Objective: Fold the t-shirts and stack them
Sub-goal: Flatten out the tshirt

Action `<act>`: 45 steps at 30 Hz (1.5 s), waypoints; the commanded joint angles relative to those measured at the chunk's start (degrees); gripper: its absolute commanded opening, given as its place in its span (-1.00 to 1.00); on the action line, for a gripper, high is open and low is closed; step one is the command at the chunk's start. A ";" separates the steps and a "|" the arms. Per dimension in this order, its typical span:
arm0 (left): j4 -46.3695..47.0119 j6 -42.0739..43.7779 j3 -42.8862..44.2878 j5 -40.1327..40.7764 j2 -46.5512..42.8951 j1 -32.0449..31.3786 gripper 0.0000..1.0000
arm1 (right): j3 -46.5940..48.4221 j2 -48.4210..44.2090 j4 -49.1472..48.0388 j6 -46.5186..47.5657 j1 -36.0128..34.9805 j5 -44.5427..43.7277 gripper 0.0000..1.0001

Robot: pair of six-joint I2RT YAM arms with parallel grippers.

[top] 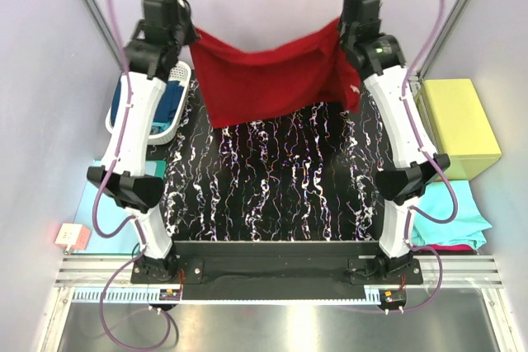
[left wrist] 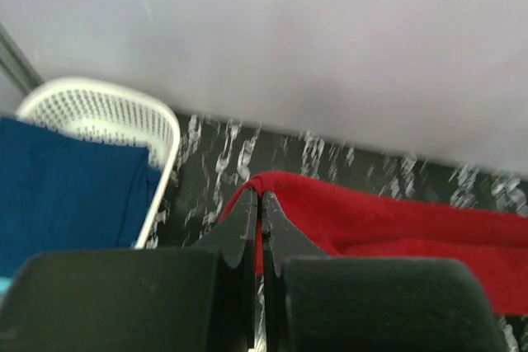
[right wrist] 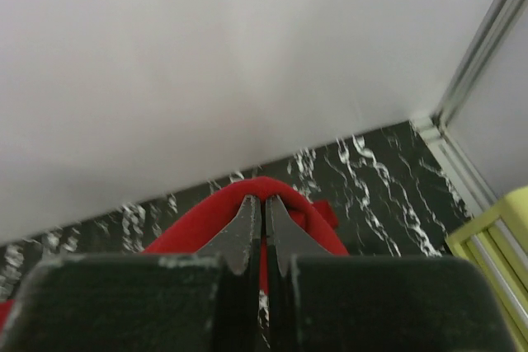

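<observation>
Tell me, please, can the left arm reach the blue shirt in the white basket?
Probably not yet. The basket with the blue shirt sits close beside it, but the left gripper is shut on the red shirt, which the right gripper also holds up; it must let go first.

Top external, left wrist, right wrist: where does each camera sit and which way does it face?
Top external: above and behind the bases, looking down on the marbled table; both arms show, the dark red t-shirt stretched between them.
Left wrist: on the left arm, facing the back wall; its fingers pinch the shirt, white basket beside.
Right wrist: on the right arm, facing the back wall; its fingers pinch the shirt, yellow-green box beside.
Shared: all show the shirt.
</observation>
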State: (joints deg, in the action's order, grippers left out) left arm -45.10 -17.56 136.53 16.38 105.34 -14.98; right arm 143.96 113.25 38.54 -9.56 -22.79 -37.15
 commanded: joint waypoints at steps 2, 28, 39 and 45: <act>4.05 -1.42 -15.12 -0.65 -3.72 -2.41 -1.00 | -19.47 -4.78 -4.16 -3.71 0.11 0.75 -1.00; -2.00 -11.97 -67.97 -0.82 -37.49 -21.40 -1.00 | -74.87 -33.89 10.76 -28.04 -18.08 4.27 -1.00; -9.29 -13.20 -70.78 -2.76 -39.68 -23.07 -1.00 | -77.16 -34.76 23.15 -36.22 -23.88 8.05 -1.00; -13.42 -14.16 -72.28 -3.81 -40.47 -25.09 -1.00 | -78.74 -36.78 29.04 -40.09 -25.90 10.51 -1.00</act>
State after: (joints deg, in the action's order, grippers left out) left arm -55.27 -30.44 65.56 14.76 66.65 -38.72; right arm 66.35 79.40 61.73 -45.01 -47.11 -28.69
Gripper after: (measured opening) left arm 0.013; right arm 0.014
